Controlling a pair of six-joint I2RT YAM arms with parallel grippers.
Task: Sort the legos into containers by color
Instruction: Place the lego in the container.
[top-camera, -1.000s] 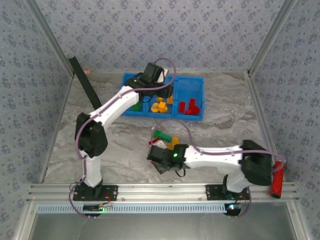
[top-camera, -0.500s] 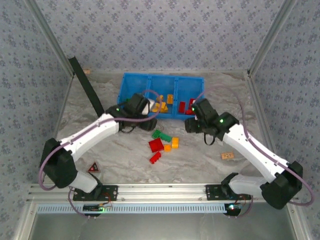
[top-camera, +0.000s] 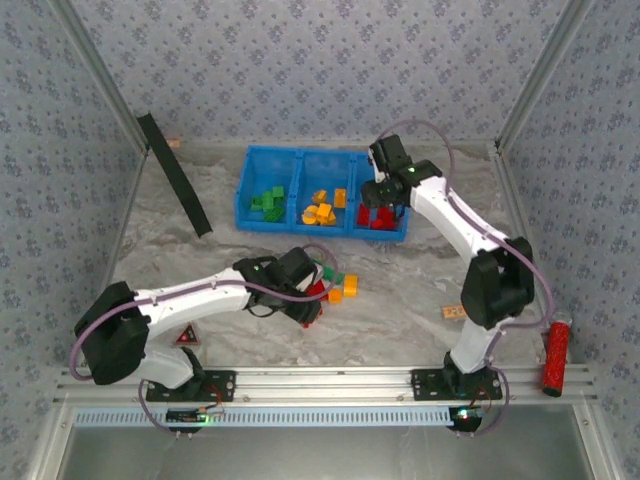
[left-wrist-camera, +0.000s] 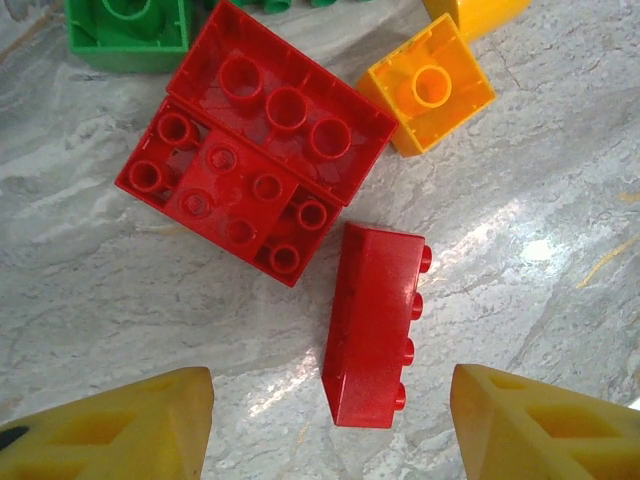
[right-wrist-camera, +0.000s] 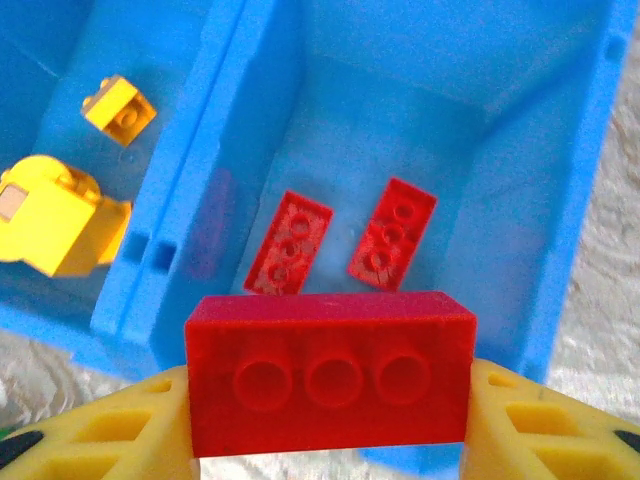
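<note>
My right gripper (right-wrist-camera: 328, 420) clamps a red brick (right-wrist-camera: 330, 385), tray (right-wrist-camera: 590, 150) below (red bay, hence the hold); left gripper (left-wrist-camera: 330, 420) gapes astride a loose brick (left-wrist-camera: 372, 325).

Legos (top-camera: 320, 210) sorted in blue tray (top-camera: 325, 162), few loose

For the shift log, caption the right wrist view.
Right gripper grips a red plastic rectangular brick over the blue plastic tray's compartment holding two flat red bricks.

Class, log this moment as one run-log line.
left gripper: open over loose red brick | right gripper: shut on held red brick at tray red bin | sorting: unfinished
</note>
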